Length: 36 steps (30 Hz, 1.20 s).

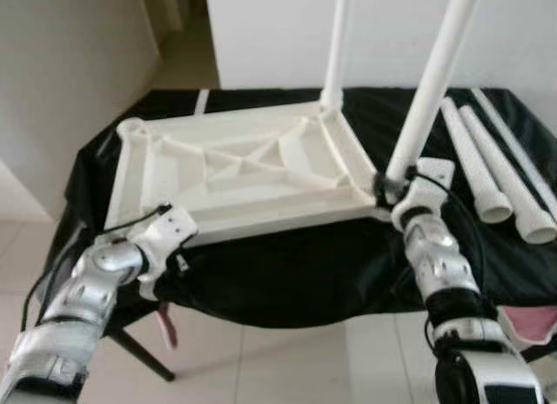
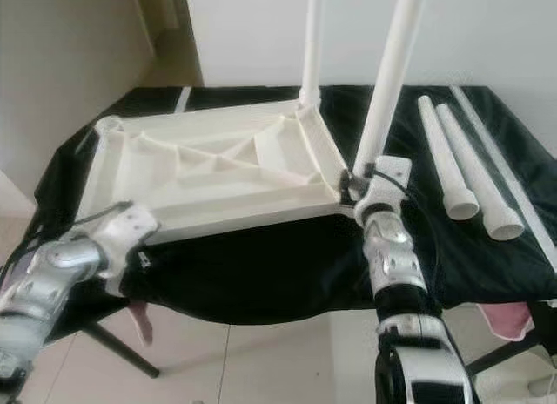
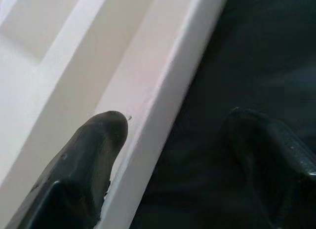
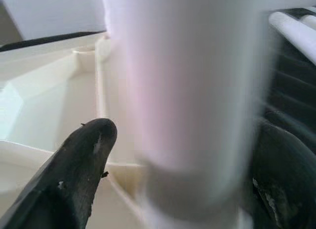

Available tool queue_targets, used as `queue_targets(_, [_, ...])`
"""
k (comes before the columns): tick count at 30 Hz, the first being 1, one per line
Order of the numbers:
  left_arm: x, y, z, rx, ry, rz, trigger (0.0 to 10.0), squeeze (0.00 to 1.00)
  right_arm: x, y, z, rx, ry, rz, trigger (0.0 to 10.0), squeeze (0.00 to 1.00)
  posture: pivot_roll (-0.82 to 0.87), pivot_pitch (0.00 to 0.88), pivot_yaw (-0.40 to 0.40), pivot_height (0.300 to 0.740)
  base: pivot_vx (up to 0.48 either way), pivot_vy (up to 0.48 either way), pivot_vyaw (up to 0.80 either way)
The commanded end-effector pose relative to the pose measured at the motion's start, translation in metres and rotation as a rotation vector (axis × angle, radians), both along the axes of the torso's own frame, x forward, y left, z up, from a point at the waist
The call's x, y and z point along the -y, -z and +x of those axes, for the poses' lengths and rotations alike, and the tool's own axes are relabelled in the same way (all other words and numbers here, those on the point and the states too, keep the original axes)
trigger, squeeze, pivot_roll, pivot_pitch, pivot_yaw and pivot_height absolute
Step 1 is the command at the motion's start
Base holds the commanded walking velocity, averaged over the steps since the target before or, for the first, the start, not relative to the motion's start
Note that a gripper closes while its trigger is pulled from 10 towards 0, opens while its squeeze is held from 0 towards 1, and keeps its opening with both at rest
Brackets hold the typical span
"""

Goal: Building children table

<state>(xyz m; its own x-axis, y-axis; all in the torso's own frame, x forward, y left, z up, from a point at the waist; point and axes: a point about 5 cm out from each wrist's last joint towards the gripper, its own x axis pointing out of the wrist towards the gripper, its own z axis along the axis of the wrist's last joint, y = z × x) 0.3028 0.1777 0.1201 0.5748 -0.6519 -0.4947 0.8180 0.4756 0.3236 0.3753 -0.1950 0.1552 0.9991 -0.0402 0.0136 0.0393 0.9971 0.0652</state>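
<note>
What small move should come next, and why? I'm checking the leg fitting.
Probably press the leg straight down into its corner socket. The right gripper grips it near its base, upright, while the left gripper straddles the tabletop rim to steady it.

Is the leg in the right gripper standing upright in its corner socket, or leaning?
Standing upright. The leg rises from the tabletop's near corner, pointing straight up, with the right gripper at its base.
</note>
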Motion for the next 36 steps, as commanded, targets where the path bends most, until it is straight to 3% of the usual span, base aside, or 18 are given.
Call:
queue_targets(1, [0.017, 0.009, -0.023, -0.237, 0.308, -0.017, 10.0, 0.0, -0.007, 0.001, 0.002, 0.005, -0.046, 0.013, 10.0, 0.0, 0.01, 0.003, 0.033, 0.74, 0.0, 0.0, 0.0])
queue_targets(2, [0.026, 0.004, -0.027, -0.228, 0.332, -0.044, 10.0, 0.0, -0.01, -0.003, 0.006, 0.023, -0.075, 0.006, 10.0, 0.0, 0.01, 0.002, 0.031, 0.74, 0.0, 0.0, 0.0])
queue_targets(4, [0.03, 0.001, -0.029, -0.224, 0.34, -0.057, 10.0, 0.0, -0.012, -0.004, 0.007, 0.028, -0.084, 0.011, 10.0, 0.0, 0.02, 0.0, 0.032, 0.74, 0.0, 0.0, 0.0])
queue_targets(7, [0.044, -0.011, -0.034, -0.194, 0.349, -0.146, 10.0, 0.0, -0.015, -0.007, 0.008, 0.055, -0.109, 0.028, 10.0, 0.0, 0.02, 0.0, 0.028, 0.74, 0.0, 0.0, 0.0])
queue_targets(11, [0.046, -0.016, -0.031, -0.163, 0.307, -0.191, 10.0, 0.0, -0.016, -0.008, 0.008, 0.079, -0.12, 0.036, 10.0, 0.0, 0.02, 0.0, 0.025, 0.74, 0.0, 0.0, 0.0])
queue_targets(14, [0.036, -0.026, -0.023, -0.165, 0.194, -0.263, 10.0, 0.0, -0.011, -0.008, 0.005, 0.126, -0.091, 0.051, 10.0, 0.0, 0.02, 0.0, 0.015, 0.74, 0.0, 0.0, 0.0])
queue_targets(23, [0.003, -0.046, -0.036, -0.182, 0.22, -0.339, 10.0, 0.0, 0.016, 0.003, -0.017, 0.217, 0.054, 0.064, 10.0, 0.0, 0.02, 0.0, 0.011, 0.74, 0.0, 0.0, 0.0])
queue_targets(24, [-0.004, -0.052, -0.039, -0.181, 0.255, -0.38, 10.0, 0.0, 0.023, 0.005, -0.024, 0.24, 0.102, 0.068, 10.0, 0.0, 0.02, 0.0, 0.012, 0.74, 0.0, 0.0, 0.0])
queue_targets(27, [-0.011, -0.057, -0.035, -0.177, 0.246, -0.409, 10.0, 0.0, 0.027, 0.009, -0.03, 0.248, 0.146, 0.072, 10.0, 0.0, 0.02, 0.0, 0.013, 0.74, 0.0, 0.0, 0.0])
queue_targets(35, [-0.042, -0.057, -0.015, -0.14, 0.082, -0.316, 10.0, 0.0, 0.028, 0.03, -0.049, 0.212, 0.207, 0.091, 10.0, 0.0, 0.02, 0.012, 0.006, 0.74, 0.0, 0.0, 0.0])
queue_targets(36, [-0.054, -0.059, -0.001, -0.102, -0.019, -0.287, 10.0, 0.0, 0.022, 0.041, -0.057, 0.183, 0.197, 0.096, 10.0, 0.0, 0.02, 0.016, 0.003, 0.74, 0.0, 0.0, 0.0])
